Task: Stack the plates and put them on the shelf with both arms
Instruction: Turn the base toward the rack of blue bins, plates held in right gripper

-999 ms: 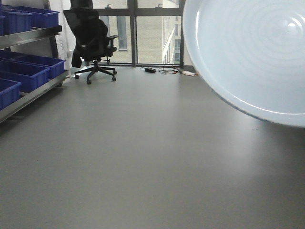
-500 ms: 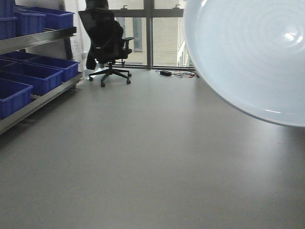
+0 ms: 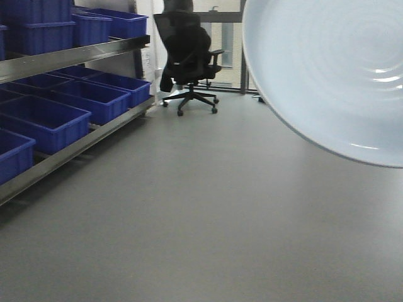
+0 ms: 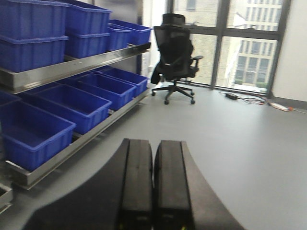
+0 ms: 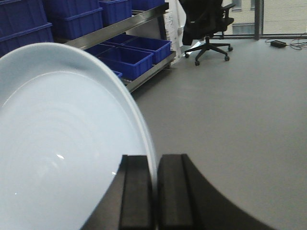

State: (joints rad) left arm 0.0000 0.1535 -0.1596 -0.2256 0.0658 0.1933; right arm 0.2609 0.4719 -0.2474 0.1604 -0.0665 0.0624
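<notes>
Right gripper (image 5: pixel 155 162) clamps plate (image 5: pixel 62 134) rim, floor (image 5: pixel 230 105) beyond.

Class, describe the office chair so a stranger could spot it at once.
Find the tall windows at the room's far end. Before them, past the steel shelf's end, stands the chair. It is black on castors, unlike the blue crates.

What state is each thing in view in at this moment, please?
plate: held in the air, steeply tilted, rim pinched by the right gripper.
right gripper: shut on the plate's rim.
left gripper: shut, holding nothing.
shelf: loaded with blue crates, no plate visible on it.
blue crates: open-topped; the lower ones look empty.
office chair: unoccupied.
</notes>
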